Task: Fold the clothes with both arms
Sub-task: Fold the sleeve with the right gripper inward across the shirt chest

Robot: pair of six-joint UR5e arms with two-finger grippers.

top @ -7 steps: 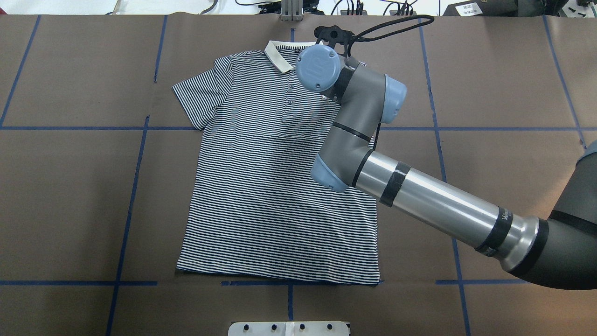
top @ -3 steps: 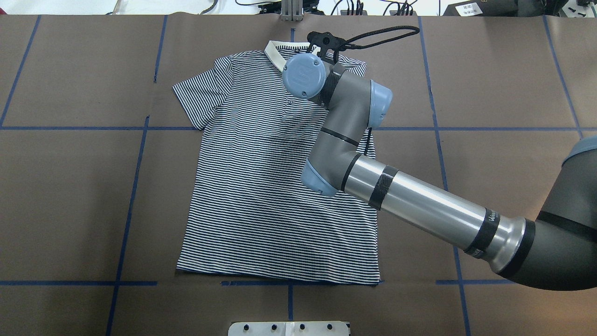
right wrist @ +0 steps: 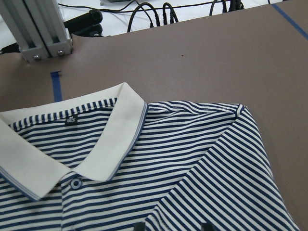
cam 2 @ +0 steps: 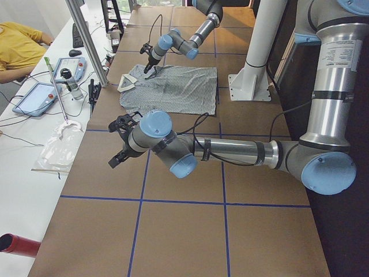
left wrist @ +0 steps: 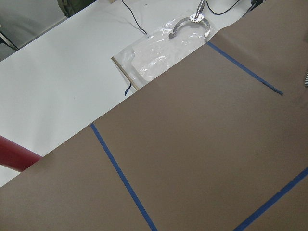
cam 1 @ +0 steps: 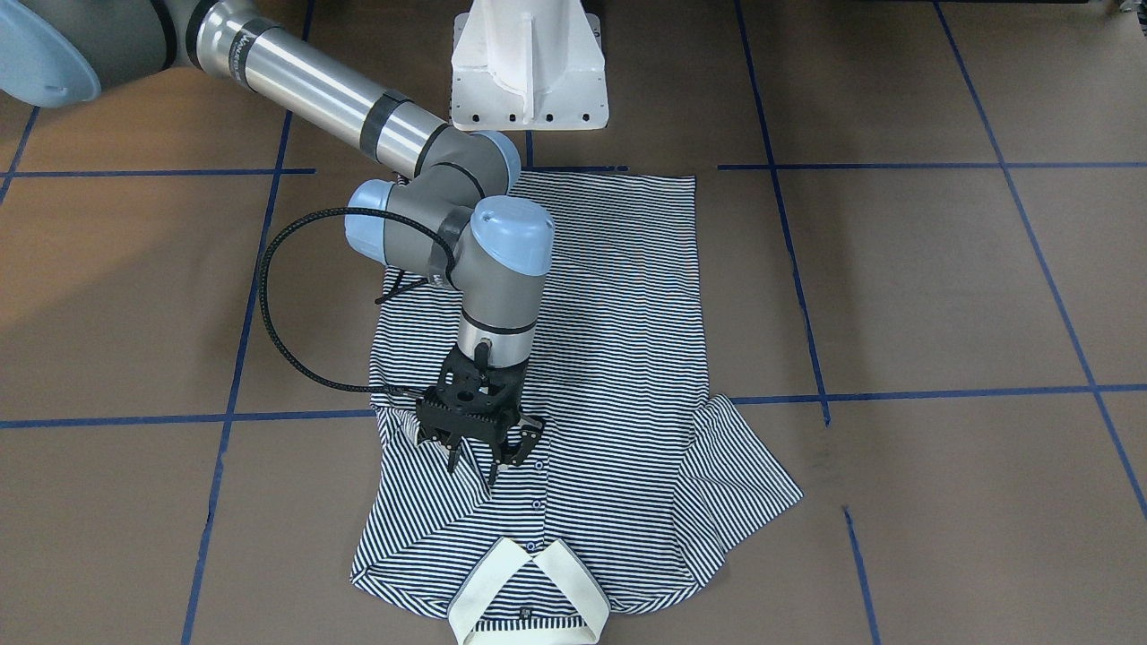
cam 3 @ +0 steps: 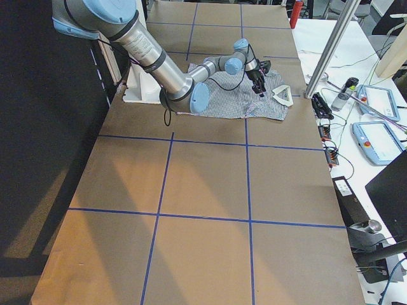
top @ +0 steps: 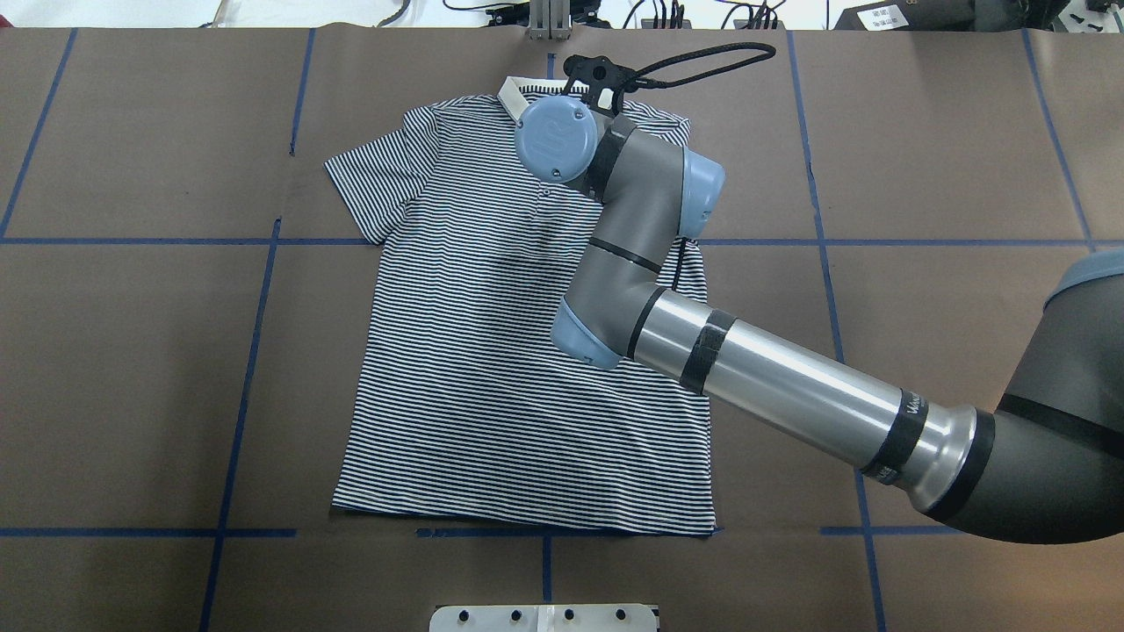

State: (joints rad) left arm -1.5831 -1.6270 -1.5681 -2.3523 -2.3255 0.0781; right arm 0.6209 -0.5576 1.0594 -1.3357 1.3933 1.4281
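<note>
The striped polo shirt (top: 474, 377) lies flat, face up, with its cream collar (cam 1: 529, 591) toward the far table edge. The sleeve on my right arm's side is folded in over the chest. My right gripper (cam 1: 473, 470) points down just beside the button placket and is opening, letting go of that sleeve. From overhead the wrist (top: 558, 140) hides the fingers. My left gripper (cam 2: 118, 144) hovers over bare table well away from the shirt. It shows only in the exterior left view, wide open.
The white pedestal base (cam 1: 529, 63) stands at the shirt's hem end. Blue tape lines (top: 255, 351) grid the brown table cover. Beyond the left end lie a plastic bag (left wrist: 159, 53) and a red cylinder (left wrist: 14, 156). A person in yellow (cam 2: 17, 46) sits by tablets.
My right wrist has moved left across the chest, from the right shoulder side toward the collar and buttons. The shirt body has not shifted.
</note>
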